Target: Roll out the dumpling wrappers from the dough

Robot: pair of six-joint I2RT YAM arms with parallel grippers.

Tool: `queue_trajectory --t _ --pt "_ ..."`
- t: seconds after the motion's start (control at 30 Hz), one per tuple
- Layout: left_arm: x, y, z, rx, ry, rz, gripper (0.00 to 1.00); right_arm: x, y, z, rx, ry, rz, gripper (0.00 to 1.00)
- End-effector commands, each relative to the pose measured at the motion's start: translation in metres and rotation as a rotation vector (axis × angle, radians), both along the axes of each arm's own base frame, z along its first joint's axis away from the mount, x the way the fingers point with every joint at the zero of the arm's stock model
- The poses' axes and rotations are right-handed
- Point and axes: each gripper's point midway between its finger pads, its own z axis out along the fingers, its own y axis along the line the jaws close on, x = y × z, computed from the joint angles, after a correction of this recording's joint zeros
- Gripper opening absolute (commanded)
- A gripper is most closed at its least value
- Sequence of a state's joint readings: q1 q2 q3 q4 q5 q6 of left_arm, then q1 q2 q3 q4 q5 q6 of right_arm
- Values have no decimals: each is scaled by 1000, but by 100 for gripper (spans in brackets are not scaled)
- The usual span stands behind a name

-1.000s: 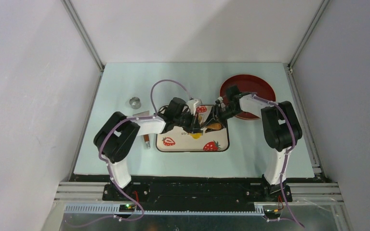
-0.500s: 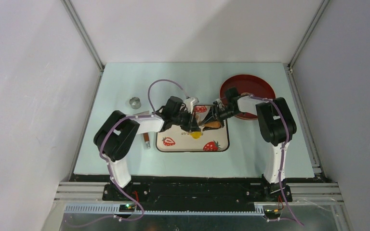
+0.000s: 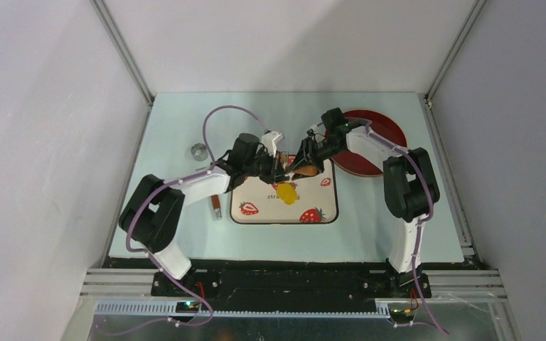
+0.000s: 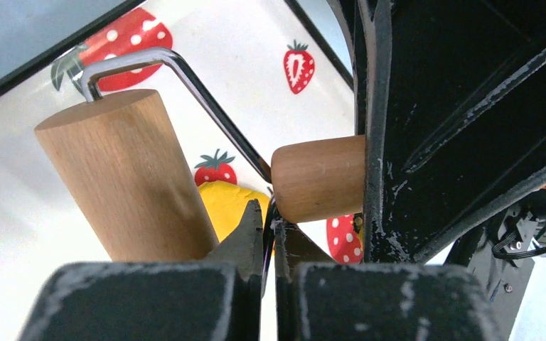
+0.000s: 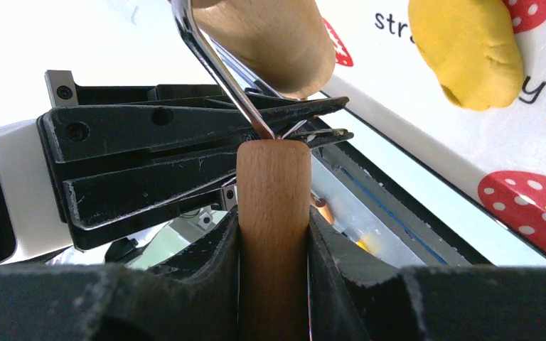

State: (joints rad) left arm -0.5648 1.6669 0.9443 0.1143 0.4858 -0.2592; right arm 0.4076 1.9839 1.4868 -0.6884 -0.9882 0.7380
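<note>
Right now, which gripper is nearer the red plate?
Right. The right gripper, gripping the dough roller's handle, is just left of the red plate's rim. The left gripper, pinching the roller's wire, is further left over the strawberry tray.

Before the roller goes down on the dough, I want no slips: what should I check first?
1. Hold of the right gripper on the roller handle: ok, its fingers clamp the wood from both sides.
2. Is the left gripper clear of the roller: not ok, it pinches the metal bracket.
3. Is the dough on the tray: ok, a thick yellow lump, not flattened.
4. Is the roller drum on the dough: not ok, the dough lies apart from it, uncovered.
5. Does the drum spin freely: cannot tell.
6. Is the ring cutter out of the way: ok, well left of the tray.
</note>
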Motion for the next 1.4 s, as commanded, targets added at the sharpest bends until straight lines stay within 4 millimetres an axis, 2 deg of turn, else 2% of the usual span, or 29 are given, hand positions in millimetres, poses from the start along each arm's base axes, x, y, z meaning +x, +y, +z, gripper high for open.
queue_trajectory --t 0.0,0.17,0.37,0.63,0.83,1.0,1.1,1.17,1.27,1.37 --pt "-15 -33 54 -162 -45 -60 0 -12 12 20 42 -136 53 0" --pt "-30 -44 33 -137 7 -87 0 -27 -2 -3 5 -82 50 0" --pt "-43 -56 -1 -92 82 -124 0 -45 -13 -34 -57 -34 56 0" --pt "-46 -52 -32 -45 135 -123 0 -50 -11 -64 -71 45 61 0" --pt "-41 -38 -41 -30 156 -82 0 -50 -3 -83 -41 109 60 0" --pt "-33 -29 -32 -41 137 -60 0 -45 8 -86 -8 128 45 0" --pt "-31 -29 -21 -57 113 -72 0 -44 16 -77 22 98 56 0" --pt "-30 -31 -9 -74 90 -76 0 -44 20 -64 39 61 65 0" --pt "-27 -32 20 -111 30 -76 0 -40 24 -34 78 -35 66 0" --pt "-26 -32 45 -144 -20 -75 0 -34 20 -8 109 -108 48 0"
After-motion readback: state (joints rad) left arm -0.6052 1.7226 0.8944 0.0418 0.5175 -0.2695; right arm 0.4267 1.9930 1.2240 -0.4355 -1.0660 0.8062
